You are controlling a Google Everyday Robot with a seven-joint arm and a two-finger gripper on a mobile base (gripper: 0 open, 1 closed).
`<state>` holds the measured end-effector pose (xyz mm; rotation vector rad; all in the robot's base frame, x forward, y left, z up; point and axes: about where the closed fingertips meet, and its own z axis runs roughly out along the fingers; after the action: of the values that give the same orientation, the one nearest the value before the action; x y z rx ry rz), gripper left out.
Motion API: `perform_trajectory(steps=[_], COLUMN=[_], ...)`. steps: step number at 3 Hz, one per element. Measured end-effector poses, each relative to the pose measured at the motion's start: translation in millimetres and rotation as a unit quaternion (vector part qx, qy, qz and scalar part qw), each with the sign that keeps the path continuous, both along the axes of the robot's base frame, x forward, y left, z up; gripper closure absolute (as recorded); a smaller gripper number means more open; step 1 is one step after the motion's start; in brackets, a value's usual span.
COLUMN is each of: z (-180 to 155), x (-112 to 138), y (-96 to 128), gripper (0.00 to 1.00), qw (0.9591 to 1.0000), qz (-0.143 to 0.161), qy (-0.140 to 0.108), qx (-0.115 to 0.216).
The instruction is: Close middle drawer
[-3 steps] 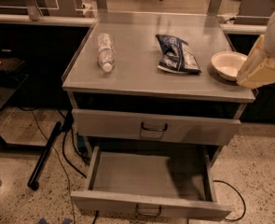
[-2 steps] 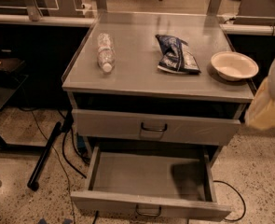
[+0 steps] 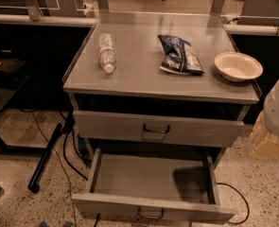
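Observation:
The middle drawer is pulled far out at the bottom of the grey cabinet. Its bare grey tray is empty, and its low front carries a small dark wire handle. Above it is the taller-fronted drawer, which has a like handle and sits almost flush. My gripper is the cream-coloured end of the white arm at the right edge of the view. It hangs beside the cabinet's right side, at about the height of the taller drawer, and touches no drawer.
On the cabinet top lie a clear plastic bottle, a blue chip bag and a white bowl. A black pole and cables lie on the speckled floor to the left. A dark desk stands at the far left.
My arm has moved down and to the right, from over the bowl at the cabinet top's right edge to beside the cabinet. The drawers have not moved.

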<state>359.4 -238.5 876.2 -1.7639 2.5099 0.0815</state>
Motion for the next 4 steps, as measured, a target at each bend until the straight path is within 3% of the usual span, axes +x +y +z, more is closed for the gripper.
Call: perform_trajectory(steps=[1,3,4], z=[-28,-145,-145], x=[-9,-32,-32], y=[3,18,18], gripper=[1.00,1.00,1.00], qw=[0.9996,0.9928,0.9928], qz=[-0.011,-0.056,-0.056], qy=[0.026,0.104,0.104], qx=[0.002,0.018,0.018])
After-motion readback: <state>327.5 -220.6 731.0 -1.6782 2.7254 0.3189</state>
